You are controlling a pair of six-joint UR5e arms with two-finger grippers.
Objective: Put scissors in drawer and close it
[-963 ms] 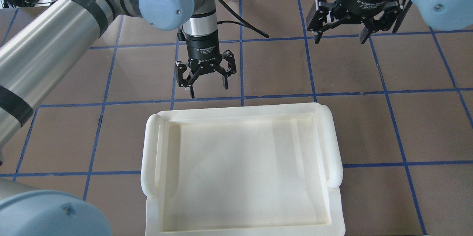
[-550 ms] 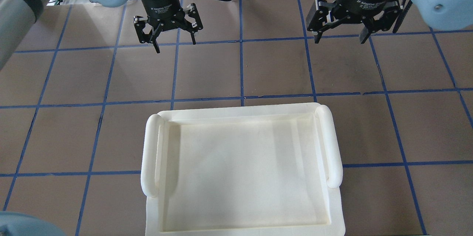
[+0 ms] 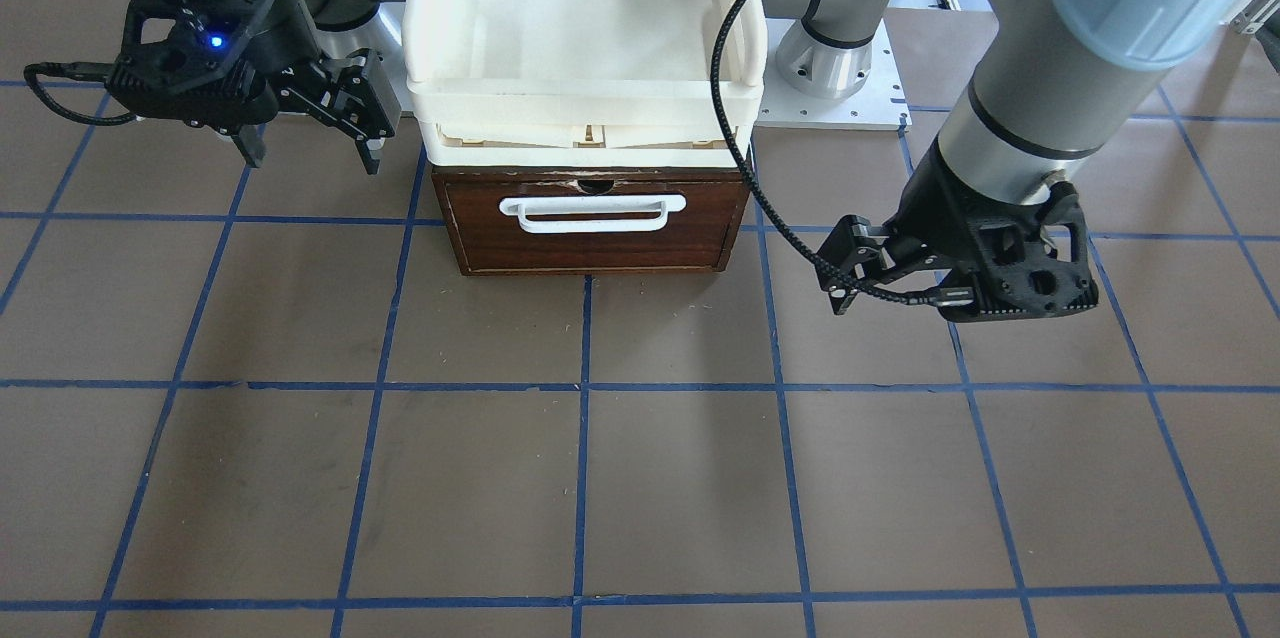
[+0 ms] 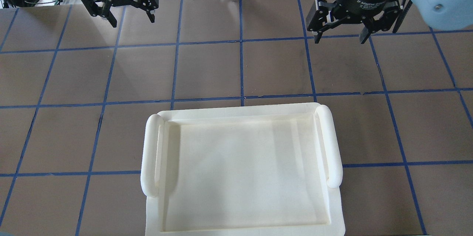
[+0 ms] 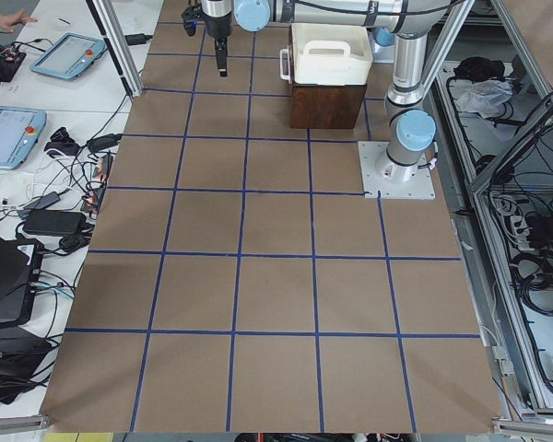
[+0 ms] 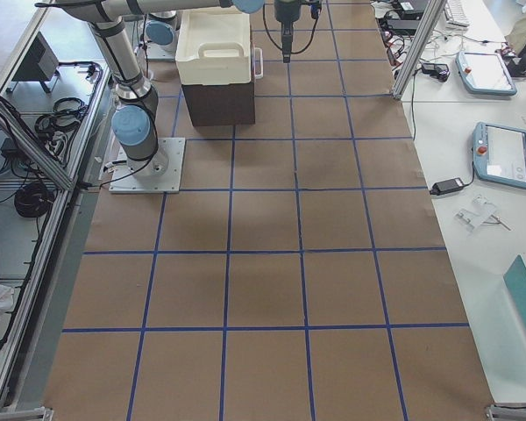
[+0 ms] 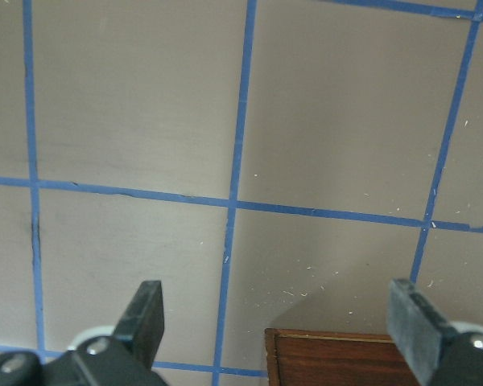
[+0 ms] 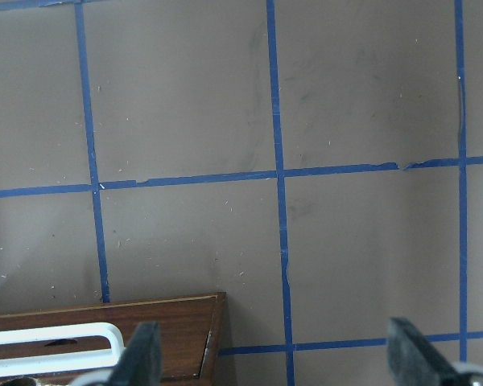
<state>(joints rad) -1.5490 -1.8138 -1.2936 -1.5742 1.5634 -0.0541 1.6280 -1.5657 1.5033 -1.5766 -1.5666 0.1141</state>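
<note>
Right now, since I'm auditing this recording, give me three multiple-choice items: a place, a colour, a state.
1. Where is the top cream tray? A atop the drawer box; B on the bare table; C in a pincer.
2. What colour is the handle? A white; B black; C orange.
3. The left pincer is: A shut on the handle; B open, empty; C shut on a cable.
Key: A, it rests above the brown front; A, a white bar; B, fingers apart with nothing between.
</note>
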